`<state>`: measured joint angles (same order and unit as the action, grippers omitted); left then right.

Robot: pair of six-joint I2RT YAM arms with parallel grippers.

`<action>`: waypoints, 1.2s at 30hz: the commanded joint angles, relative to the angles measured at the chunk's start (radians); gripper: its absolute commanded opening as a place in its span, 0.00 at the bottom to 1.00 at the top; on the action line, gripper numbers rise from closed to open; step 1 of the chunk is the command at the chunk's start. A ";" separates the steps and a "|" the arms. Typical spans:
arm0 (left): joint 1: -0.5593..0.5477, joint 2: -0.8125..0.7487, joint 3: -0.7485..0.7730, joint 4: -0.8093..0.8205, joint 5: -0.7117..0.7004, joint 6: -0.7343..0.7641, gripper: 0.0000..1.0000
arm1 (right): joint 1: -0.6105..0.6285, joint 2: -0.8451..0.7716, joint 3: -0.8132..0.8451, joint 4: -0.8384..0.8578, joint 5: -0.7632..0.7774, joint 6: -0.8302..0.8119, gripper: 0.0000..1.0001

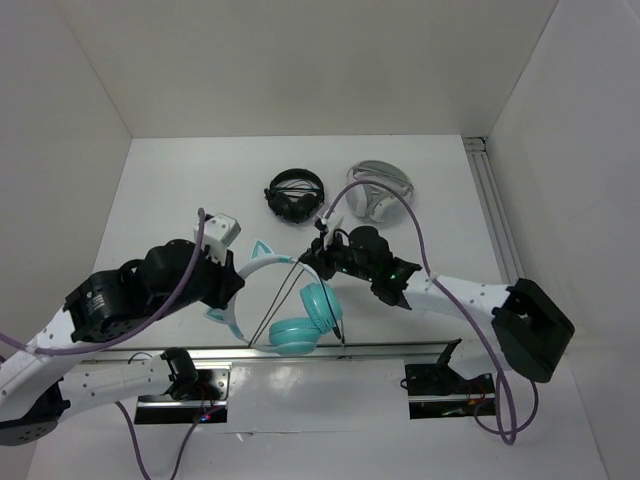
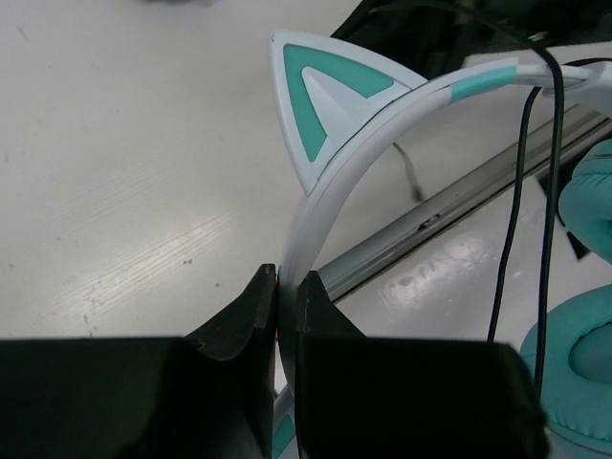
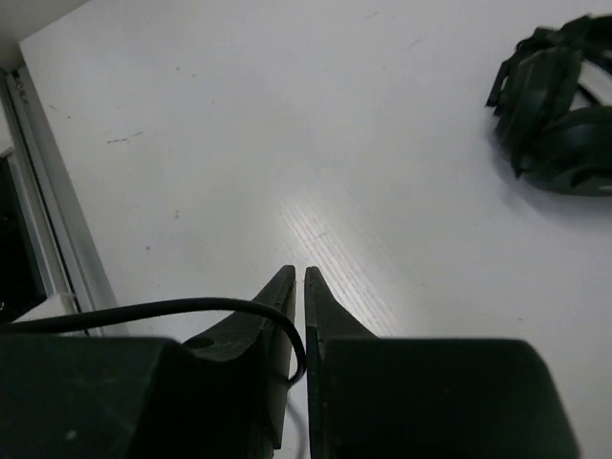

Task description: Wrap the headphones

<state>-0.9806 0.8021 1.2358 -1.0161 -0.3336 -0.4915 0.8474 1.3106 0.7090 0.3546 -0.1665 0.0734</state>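
Note:
The teal headphones (image 1: 300,320) hang near the table's front, with both ear cups low and the pale headband (image 1: 252,265) with its cat ear up to the left. My left gripper (image 1: 228,288) is shut on the headband. In the left wrist view the jaws (image 2: 285,279) pinch the headband (image 2: 325,201) below the cat ear (image 2: 330,96), and the ear cups (image 2: 583,373) are at the right. The thin black cable (image 1: 280,300) runs up to my right gripper (image 1: 312,260). In the right wrist view that gripper (image 3: 298,273) is nearly shut on the cable (image 3: 191,306), which loops in from the left.
Black headphones (image 1: 295,195) and white-grey headphones (image 1: 378,190) lie at the back of the table; the black ones also show in the right wrist view (image 3: 559,105). A metal rail (image 1: 340,350) runs along the front edge, and another rail (image 1: 495,210) runs along the right wall.

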 commanded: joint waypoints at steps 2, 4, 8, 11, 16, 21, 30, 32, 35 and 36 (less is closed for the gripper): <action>-0.012 -0.038 0.106 0.162 0.080 -0.094 0.00 | -0.016 0.125 -0.048 0.317 -0.130 0.149 0.17; -0.012 -0.029 0.120 0.162 0.044 -0.123 0.00 | -0.007 0.215 -0.048 0.394 -0.130 0.183 0.17; -0.012 -0.029 0.151 0.139 -0.039 -0.180 0.00 | -0.007 0.367 -0.048 0.532 -0.140 0.244 0.04; -0.012 -0.040 0.151 0.139 -0.079 -0.212 0.00 | -0.007 0.485 -0.048 0.639 -0.160 0.298 0.01; -0.012 -0.040 0.160 0.117 -0.153 -0.262 0.00 | -0.007 0.625 -0.069 0.804 -0.180 0.376 0.00; -0.012 -0.058 0.169 0.108 -0.188 -0.282 0.00 | -0.007 0.670 -0.080 0.872 -0.229 0.405 0.05; -0.012 -0.058 0.137 0.088 -0.215 -0.331 0.00 | 0.016 0.753 -0.048 0.882 -0.265 0.416 0.11; -0.012 -0.067 0.137 0.088 -0.216 -0.340 0.00 | 0.027 0.776 -0.048 0.917 -0.265 0.427 0.12; -0.012 -0.067 0.137 0.088 -0.203 -0.340 0.00 | 0.038 0.808 -0.037 0.926 -0.284 0.436 0.14; -0.012 -0.067 0.137 0.088 -0.203 -0.349 0.00 | 0.038 0.817 -0.026 0.926 -0.284 0.436 0.14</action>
<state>-0.9882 0.7589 1.3327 -1.0897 -0.5209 -0.7681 0.8738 2.0903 0.6621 1.2484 -0.4358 0.5056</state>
